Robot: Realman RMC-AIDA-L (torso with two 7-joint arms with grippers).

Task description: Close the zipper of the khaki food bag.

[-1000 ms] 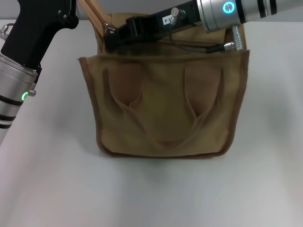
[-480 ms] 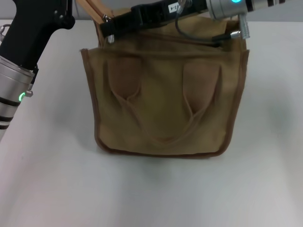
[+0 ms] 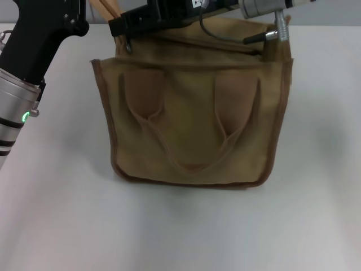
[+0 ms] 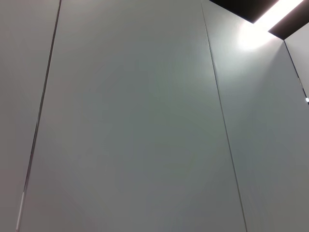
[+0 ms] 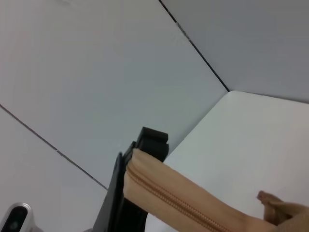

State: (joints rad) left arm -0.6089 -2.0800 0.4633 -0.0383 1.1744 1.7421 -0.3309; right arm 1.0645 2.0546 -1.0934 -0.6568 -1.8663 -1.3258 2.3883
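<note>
Your khaki bag (image 3: 192, 130) stands upright mid-counter (image 3: 316, 214), handles drooping down its front, so the zipper (image 5: 169, 200) runs along the top. The right end effector (image 3: 127, 25) reaches across to the bag's left end, presumably for the pull; I cannot tell its grip. The left end effector (image 3: 42, 34) holds the end of the zipper strip.

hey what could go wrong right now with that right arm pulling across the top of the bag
1. The right gripper is at the bag's top left corner, near the end of the zipper. Pulling farther could drag or tip the bag.
2. The left gripper stays off the bag, so nothing braces it on the table.
3. The right arm's cable hangs over the bag's top and could snag on it.
</note>
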